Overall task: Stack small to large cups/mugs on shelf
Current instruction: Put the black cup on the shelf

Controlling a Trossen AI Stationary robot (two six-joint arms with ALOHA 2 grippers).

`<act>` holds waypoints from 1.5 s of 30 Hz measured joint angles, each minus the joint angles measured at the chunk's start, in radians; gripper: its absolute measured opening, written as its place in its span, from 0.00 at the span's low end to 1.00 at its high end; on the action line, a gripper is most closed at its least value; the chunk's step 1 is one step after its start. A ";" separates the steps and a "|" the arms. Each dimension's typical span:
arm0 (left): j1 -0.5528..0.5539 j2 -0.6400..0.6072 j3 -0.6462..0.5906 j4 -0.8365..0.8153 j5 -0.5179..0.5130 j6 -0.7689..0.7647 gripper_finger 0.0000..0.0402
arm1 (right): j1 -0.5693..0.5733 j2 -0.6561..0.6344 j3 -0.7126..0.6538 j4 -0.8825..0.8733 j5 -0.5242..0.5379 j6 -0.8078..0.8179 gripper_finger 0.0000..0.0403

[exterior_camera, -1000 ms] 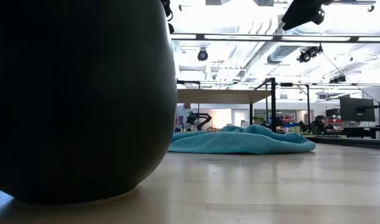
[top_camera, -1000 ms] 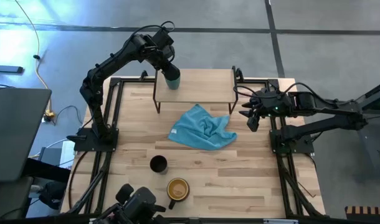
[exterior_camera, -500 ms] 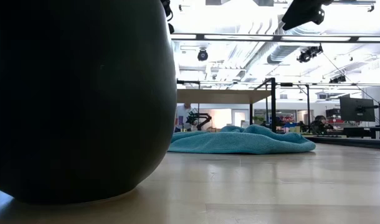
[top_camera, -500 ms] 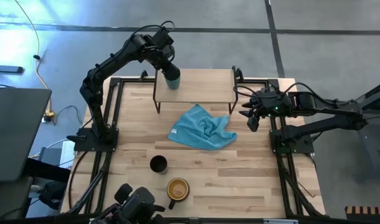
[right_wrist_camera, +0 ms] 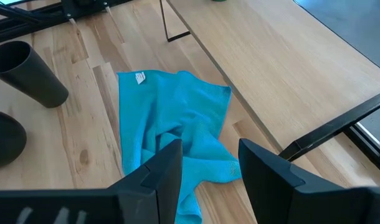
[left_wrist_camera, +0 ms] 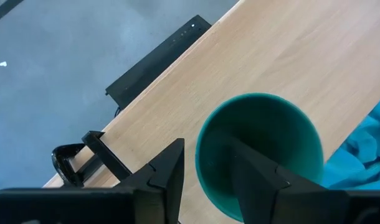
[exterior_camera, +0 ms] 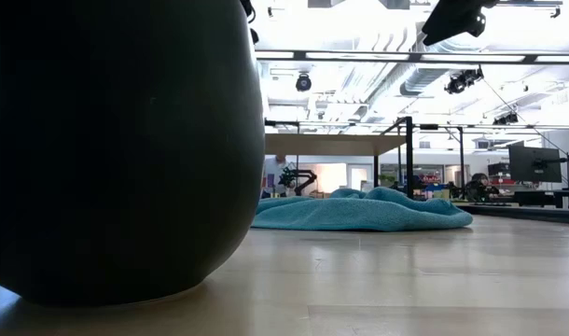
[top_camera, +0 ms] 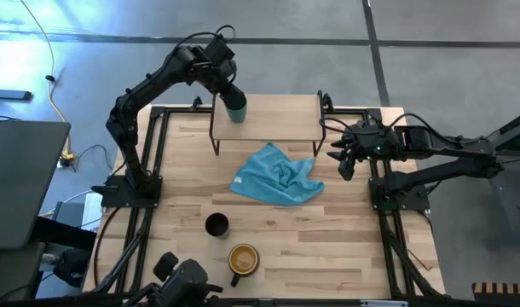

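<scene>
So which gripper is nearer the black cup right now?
Right, narrowly. The right gripper hovers over the table, right of the blue cloth; the left gripper is at the teal cup on the shelf, farther from the black cup.

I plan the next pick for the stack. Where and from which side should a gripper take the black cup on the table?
The black cup stands upright with its mouth open and shows no handle. Probably best to come straight down and pinch its rim, one finger inside and one outside, on the side away from the dark mug standing close by.
</scene>
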 joint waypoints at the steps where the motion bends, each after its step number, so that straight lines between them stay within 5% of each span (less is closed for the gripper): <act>1: 0.000 0.000 0.008 -0.001 0.000 0.000 0.28 | 0.000 0.000 0.000 0.000 0.000 -0.003 0.37; 16: 0.000 -0.002 0.329 -0.059 -0.017 0.009 0.28 | 0.000 0.000 0.000 0.000 0.000 0.000 0.37; 35: -0.001 -0.025 0.323 -0.100 -0.032 0.026 0.28 | 0.000 0.000 0.000 0.000 0.000 0.004 0.37; 45: -0.014 -0.057 0.323 -0.230 0.111 0.020 0.28 | 0.000 0.000 0.000 0.000 0.000 0.005 0.37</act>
